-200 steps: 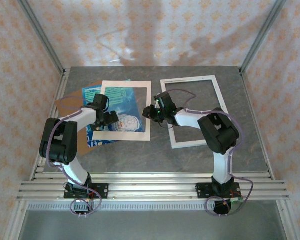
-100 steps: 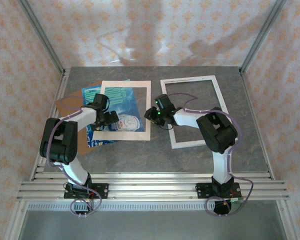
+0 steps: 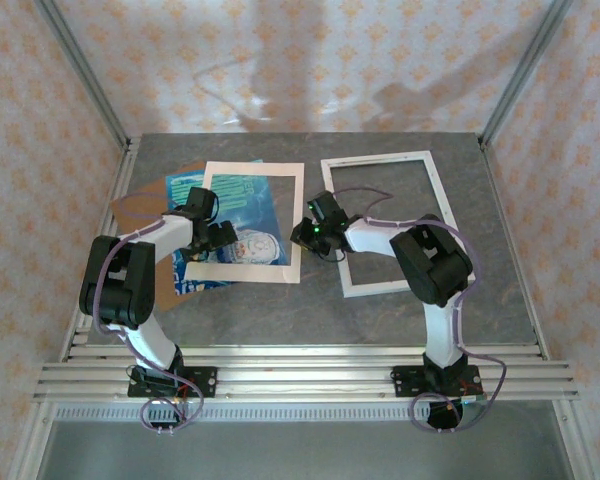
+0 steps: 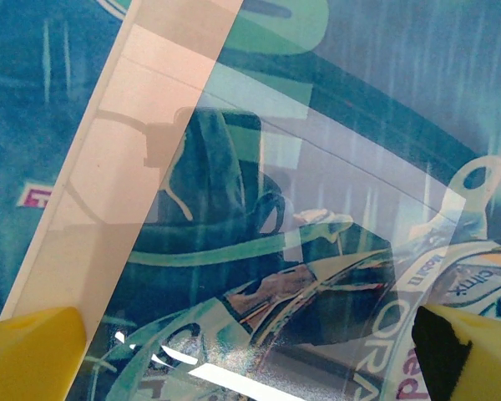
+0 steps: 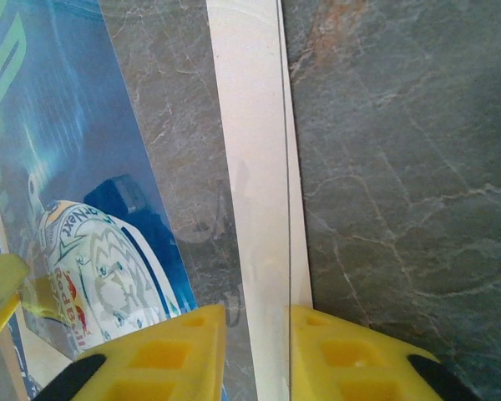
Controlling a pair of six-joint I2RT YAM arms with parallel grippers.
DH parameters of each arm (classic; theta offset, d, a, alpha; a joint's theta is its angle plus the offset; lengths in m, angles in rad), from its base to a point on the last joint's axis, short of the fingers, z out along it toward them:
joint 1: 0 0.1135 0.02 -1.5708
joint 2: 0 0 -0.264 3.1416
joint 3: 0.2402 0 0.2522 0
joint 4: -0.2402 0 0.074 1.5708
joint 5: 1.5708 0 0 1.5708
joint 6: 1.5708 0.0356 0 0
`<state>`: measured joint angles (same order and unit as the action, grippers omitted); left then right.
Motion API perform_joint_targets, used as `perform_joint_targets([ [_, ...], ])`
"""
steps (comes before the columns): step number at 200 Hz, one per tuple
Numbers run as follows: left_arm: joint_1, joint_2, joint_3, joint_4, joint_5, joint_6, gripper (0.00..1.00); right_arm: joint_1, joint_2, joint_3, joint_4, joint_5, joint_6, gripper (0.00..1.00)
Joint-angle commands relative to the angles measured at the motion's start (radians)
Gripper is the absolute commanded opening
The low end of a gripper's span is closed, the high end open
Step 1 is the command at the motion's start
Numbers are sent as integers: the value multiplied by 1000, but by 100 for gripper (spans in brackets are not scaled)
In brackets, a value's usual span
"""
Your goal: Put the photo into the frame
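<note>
Over my grey marbled bench (image 3: 400,320), peach-patterned walls (image 3: 280,60) all round, the photo (image 3: 235,200) lies left under the cream mat (image 3: 252,168), the frame (image 3: 375,158) to its right, the left jaws spread wide and the right jaws narrow astride the mat's edge, grip unclear.

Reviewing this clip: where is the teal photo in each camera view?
Top external: photo left of centre, under the cream mat.
Left wrist: photo across most of the picture, mat strip crossing upper left.
Right wrist: photo at left, mat strip right of it.
Shared landmark: the cream mat.
</note>
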<state>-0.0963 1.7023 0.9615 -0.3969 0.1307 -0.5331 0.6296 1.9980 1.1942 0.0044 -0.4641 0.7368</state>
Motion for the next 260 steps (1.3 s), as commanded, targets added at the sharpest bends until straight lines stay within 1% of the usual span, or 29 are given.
perform_joint_targets([
  [1,-2,36,-26,-39,84,-31,100,32,-49,4,25,-50,-37,22],
  [24,-3,36,-23,-39,84,-36,100,32,-68,-5,21,-51,-46,20],
  [58,-3,38,-27,-42,86,-36,100,33,-97,-28,54,-52,-49,20],
  [106,-4,40,-35,-39,93,-31,100,32,-29,-11,147,-83,-20,23],
  [134,-6,42,-32,-34,99,-36,100,34,-14,13,130,-69,-31,23],
  [150,-6,35,-36,-29,104,-41,99,32,-7,42,76,-61,-57,17],
  [169,-5,22,-40,-32,100,-43,99,32,-10,67,31,-57,-77,0],
  [199,-7,-25,-3,-82,99,-33,99,17,-76,121,-144,-7,-138,0],
  [221,-21,-68,73,-139,97,-10,99,-40,-165,160,-304,8,-206,0],
  [232,-44,-76,131,-178,91,-7,99,-80,-216,182,-382,1,-258,0],
  [237,-58,-78,159,-196,87,22,99,-101,-238,201,-431,0,-286,0],
  [260,-139,-75,270,-253,44,35,98,-194,-324,301,-658,44,-405,0],
])
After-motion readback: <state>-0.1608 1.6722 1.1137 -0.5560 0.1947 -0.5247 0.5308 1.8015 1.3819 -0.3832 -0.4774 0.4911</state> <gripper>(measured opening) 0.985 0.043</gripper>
